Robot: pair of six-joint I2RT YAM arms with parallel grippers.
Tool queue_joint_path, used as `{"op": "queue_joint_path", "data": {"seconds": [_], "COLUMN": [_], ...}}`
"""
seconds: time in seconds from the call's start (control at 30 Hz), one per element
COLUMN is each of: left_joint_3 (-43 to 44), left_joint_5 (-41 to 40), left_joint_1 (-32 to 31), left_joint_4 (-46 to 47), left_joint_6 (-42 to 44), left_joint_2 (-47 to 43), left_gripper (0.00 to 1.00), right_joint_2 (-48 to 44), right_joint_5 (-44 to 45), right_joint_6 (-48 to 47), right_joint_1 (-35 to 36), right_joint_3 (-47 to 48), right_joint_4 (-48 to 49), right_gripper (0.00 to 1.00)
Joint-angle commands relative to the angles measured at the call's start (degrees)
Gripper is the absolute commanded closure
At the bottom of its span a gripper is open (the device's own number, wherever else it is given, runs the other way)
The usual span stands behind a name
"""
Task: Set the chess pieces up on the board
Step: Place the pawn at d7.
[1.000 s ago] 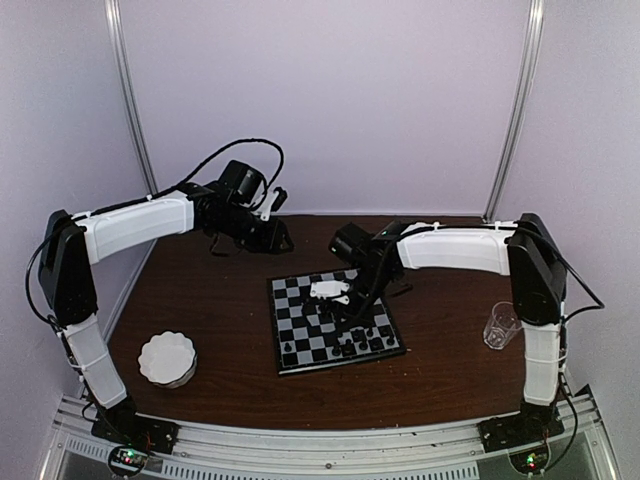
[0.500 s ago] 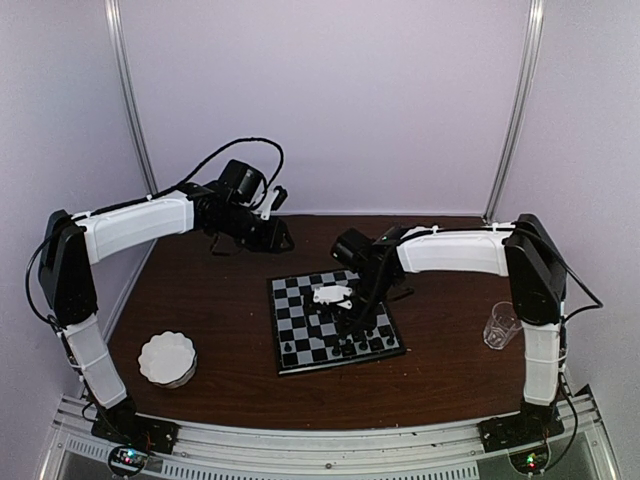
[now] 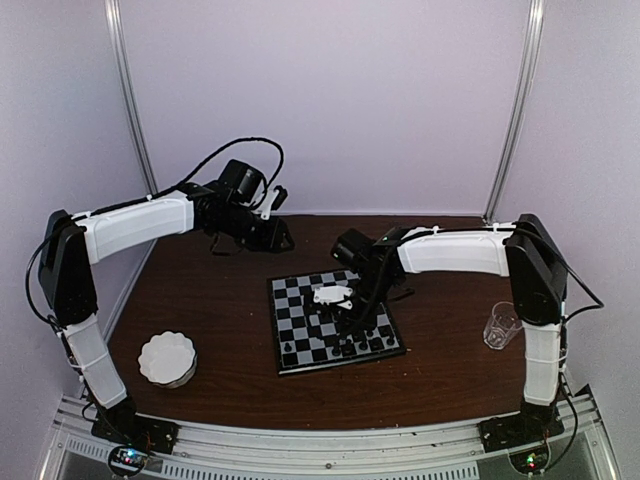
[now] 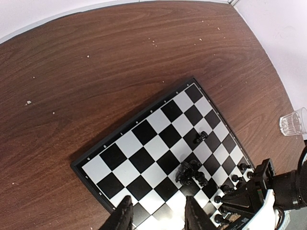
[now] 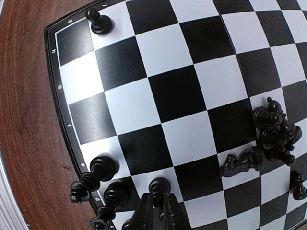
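The board [image 3: 296,322] lies mid-table, with black chess pieces [image 3: 352,346] along its near right edge. My right gripper [image 5: 159,211] is low over that edge, shut on a pawn [image 5: 160,186] whose base is on a white square. Two taller pieces [image 5: 103,167] stand just left of it. A heap of fallen pieces [image 5: 271,136] lies to the right, and a lone pawn [image 5: 100,22] stands at the near left corner. My left gripper [image 4: 157,218] hovers high above the board [image 4: 144,139], open, with nothing between its fingers. From there the heap [image 4: 192,173] shows too.
A round white scalloped dish [image 3: 167,358] sits near the front left of the table. A clear glass [image 3: 500,325] stands at the right edge, also in the left wrist view [image 4: 292,122]. Two metal posts rise against the back wall.
My right gripper has shifted slightly toward the near edge of the board. The left arm has not moved.
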Motion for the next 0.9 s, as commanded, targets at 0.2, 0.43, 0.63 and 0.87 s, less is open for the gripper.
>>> {"op": "queue_joint_path", "data": {"seconds": [0.2, 0.43, 0.63, 0.87], "left_joint_3": [-0.4, -0.4, -0.4, -0.4], "left_joint_5": [0.8, 1.0, 1.0, 1.0], "left_joint_1": [0.3, 0.4, 0.3, 0.3], "left_joint_4": [2.0, 2.1, 2.0, 2.1], "left_joint_6": [-0.5, -0.6, -0.6, -0.6], "left_joint_2": [0.0, 0.2, 0.3, 0.3], "left_gripper": [0.62, 0.62, 0.62, 0.62], "right_joint_2": [-3.0, -3.2, -3.2, -5.0], "right_joint_5": [0.4, 0.6, 0.1, -0.3], "right_joint_6": [-0.5, -0.1, 0.8, 2.2], "right_joint_1": [0.3, 0.3, 0.3, 0.2], "right_joint_3": [-2.2, -2.1, -0.9, 1.6], "right_joint_4": [0.1, 0.7, 0.3, -0.7], "right_gripper": [0.92, 0.9, 0.82, 0.8]}}
